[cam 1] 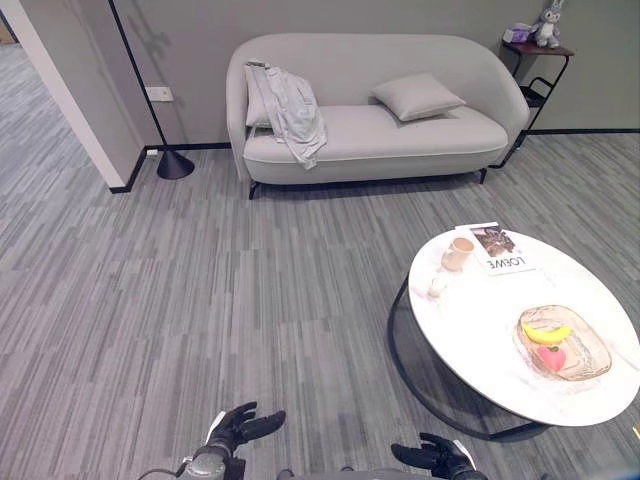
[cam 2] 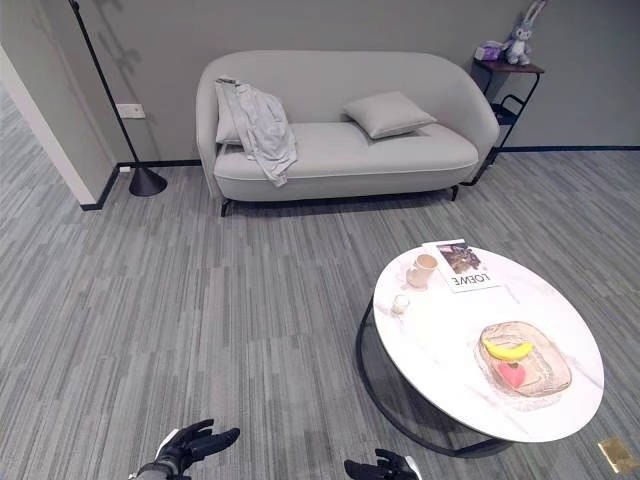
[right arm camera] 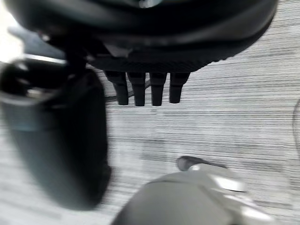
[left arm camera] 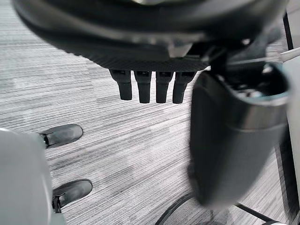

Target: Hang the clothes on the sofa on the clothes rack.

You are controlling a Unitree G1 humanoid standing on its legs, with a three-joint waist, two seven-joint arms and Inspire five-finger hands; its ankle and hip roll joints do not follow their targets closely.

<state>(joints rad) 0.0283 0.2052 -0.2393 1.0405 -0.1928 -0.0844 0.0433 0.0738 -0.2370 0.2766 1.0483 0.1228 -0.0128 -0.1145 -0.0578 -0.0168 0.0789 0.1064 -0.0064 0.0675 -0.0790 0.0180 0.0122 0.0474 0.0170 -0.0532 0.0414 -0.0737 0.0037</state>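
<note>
Far beyond both hands' fingers (cam 1: pixel 262 425), clothes (cam 1: pixel 292 110) drape sofa (cam 1: pixel 400 140)

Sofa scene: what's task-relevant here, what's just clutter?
For the job:
- grey garment draped over the sofa's left end
- sofa
- left hand and right hand, both low, fingers open, holding nothing

Just lying about:
- cushion on the sofa
- floor lamp
- round table with cup, magazine, fruit plate
- side stand with plush rabbit
</note>
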